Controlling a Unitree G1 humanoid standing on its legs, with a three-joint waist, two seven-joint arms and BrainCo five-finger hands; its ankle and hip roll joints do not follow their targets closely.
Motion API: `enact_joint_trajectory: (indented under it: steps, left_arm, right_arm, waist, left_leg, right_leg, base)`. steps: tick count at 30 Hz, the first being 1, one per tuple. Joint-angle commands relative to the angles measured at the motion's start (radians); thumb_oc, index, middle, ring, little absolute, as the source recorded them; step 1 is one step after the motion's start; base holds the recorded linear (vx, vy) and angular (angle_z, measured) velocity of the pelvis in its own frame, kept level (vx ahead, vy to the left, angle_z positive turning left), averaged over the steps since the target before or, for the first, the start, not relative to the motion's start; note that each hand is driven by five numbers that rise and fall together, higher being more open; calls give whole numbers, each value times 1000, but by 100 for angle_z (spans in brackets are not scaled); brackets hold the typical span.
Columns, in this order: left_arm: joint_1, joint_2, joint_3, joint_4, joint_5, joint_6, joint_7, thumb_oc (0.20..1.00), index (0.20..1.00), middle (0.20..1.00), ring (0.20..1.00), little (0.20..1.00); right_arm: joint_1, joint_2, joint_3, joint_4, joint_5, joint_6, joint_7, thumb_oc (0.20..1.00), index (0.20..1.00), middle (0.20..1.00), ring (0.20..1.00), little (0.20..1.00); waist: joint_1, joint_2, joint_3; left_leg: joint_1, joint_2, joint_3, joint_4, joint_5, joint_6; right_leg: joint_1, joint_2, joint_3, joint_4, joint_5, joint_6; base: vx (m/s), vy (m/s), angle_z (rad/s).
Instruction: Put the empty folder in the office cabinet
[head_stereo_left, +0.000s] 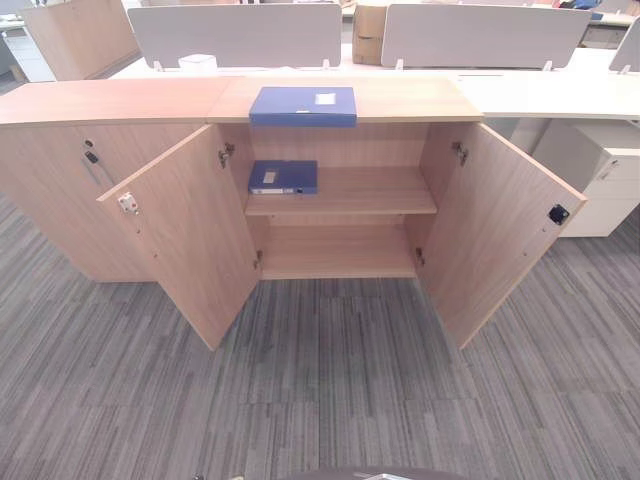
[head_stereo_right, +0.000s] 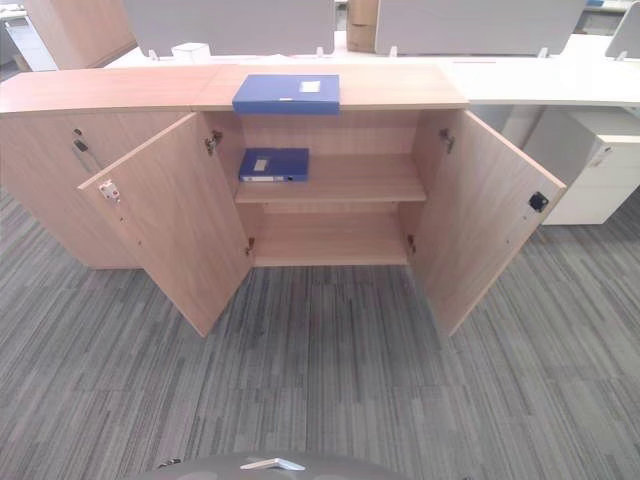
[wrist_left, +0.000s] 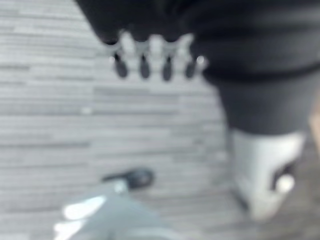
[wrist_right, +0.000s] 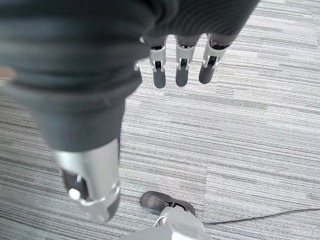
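A: Where is the folder (head_stereo_left: 303, 105) lying?

B: The blue folder is lying flat on the cabinet (head_stereo_left: 400, 100) top, its front edge reaching the lip above the open compartment. A white label is showing on its cover.

A: And inside?

B: A second blue folder (head_stereo_left: 283, 177) is lying flat at the left end of the upper shelf (head_stereo_left: 370, 190). Both doors, the left door (head_stereo_left: 185, 235) and the right door (head_stereo_left: 500, 225), are standing wide open.

A: Hands?

B: The left hand (wrist_left: 150, 62) is hanging over the grey carpet (head_stereo_left: 320, 400), fingers straight, holding nothing. The right hand (wrist_right: 182, 62) is hanging likewise, fingers relaxed and apart, empty.

A: Behind the cabinet?

B: White desks (head_stereo_left: 560, 90) with grey dividers (head_stereo_left: 235, 35) are standing there.
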Motion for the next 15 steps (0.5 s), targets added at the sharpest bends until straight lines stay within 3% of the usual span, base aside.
enact_joint_trajectory:
  steps: [1, 15]
  left_arm:
    - [-51, 15, 8, 35, 6, -14, 9, 1000, 1000, 1000, 1000, 1000]
    - [-50, 12, 7, 36, 5, -13, 11, 1000, 1000, 1000, 1000, 1000]
  right_arm:
    - [-60, -34, 22, 58, -11, -3, -14, 1000, 1000, 1000, 1000, 1000]
    - [-62, -27, 25, 52, -4, -5, -18, 1000, 1000, 1000, 1000, 1000]
  waist:
    - [16, 4, 14]
    - [13, 7, 14]
  left_leg:
    - [41, 46, 16, 0, -120, -60]
    - [43, 46, 18, 0, -122, -61]
  right_leg:
    - [-17, -59, -15, 0, -21, 106]
    - [-15, -60, -16, 0, -23, 107]
  base:
    - [0, 0, 0]
    - [0, 0, 0]
